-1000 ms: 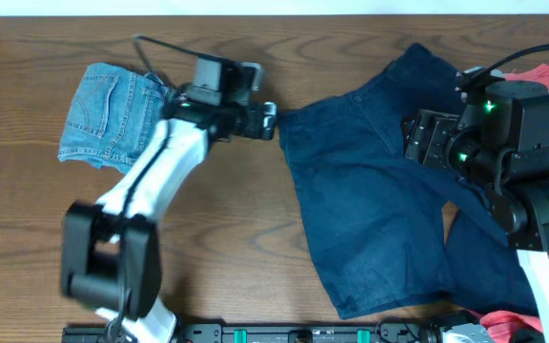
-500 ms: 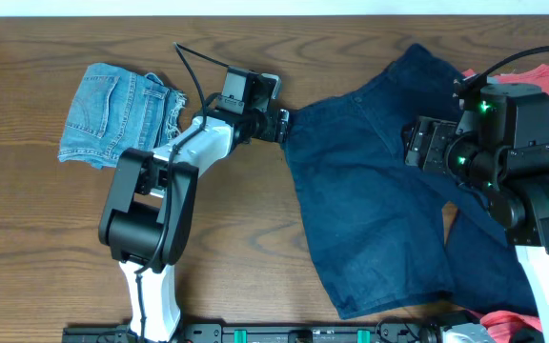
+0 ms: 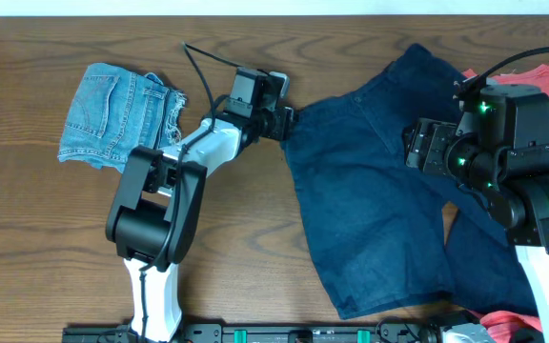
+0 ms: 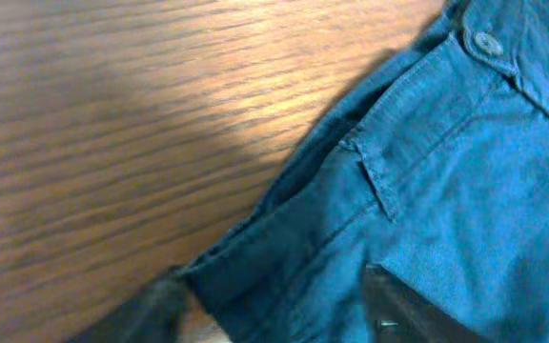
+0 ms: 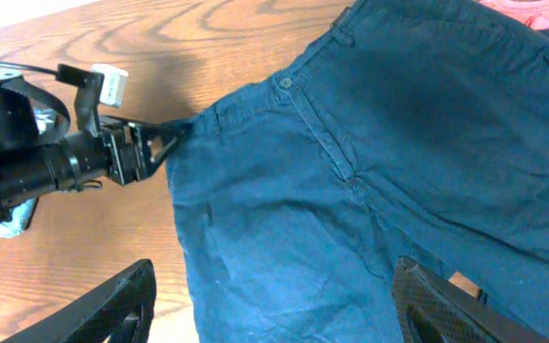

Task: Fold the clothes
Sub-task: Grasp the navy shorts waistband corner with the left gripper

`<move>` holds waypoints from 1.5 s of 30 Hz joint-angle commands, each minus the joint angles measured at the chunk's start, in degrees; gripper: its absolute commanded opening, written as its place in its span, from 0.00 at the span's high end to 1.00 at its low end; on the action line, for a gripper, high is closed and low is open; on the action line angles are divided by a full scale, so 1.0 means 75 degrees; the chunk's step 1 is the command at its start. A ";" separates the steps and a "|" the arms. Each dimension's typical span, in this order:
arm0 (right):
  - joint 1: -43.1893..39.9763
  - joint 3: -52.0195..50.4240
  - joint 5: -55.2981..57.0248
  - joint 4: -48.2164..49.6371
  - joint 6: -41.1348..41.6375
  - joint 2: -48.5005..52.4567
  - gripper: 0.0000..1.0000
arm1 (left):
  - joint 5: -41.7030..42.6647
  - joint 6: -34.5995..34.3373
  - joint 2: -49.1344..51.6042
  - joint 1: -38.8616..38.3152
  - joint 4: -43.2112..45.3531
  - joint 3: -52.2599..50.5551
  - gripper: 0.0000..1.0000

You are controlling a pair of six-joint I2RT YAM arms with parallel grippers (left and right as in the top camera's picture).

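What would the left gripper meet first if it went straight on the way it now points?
The navy shorts: the left gripper points at their waistband corner, its jaws seemingly open either side of that edge. Depth is hard to judge, but nothing lies in between.

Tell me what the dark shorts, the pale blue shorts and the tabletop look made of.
Dark navy shorts: matte woven cloth, likely cotton twill; fine weave and stitched seams show. Pale blue shorts: faded denim, frayed hem. Table: wood or wood-look laminate, grain lines, slight sheen.
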 commanded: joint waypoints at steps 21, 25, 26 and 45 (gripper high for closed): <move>-0.0070 0.0082 0.0603 -0.0166 -0.0157 0.0015 0.30 | -0.0437 -0.0032 -0.0411 0.0364 -0.0857 0.0035 0.94; -0.0073 0.0082 0.0653 -0.0137 -0.0154 0.0015 0.33 | -0.1792 -0.0026 -0.1262 0.0883 -0.2410 0.0035 0.94; -0.0073 0.0082 0.0656 -0.0128 -0.0154 0.0015 0.33 | -0.2346 -0.0026 -0.1454 0.1064 -0.2885 0.0035 0.94; -0.0458 0.0079 0.0758 -0.0778 0.0702 0.1035 0.39 | -0.2375 -0.0058 -0.3287 0.3468 -0.7070 0.0035 0.94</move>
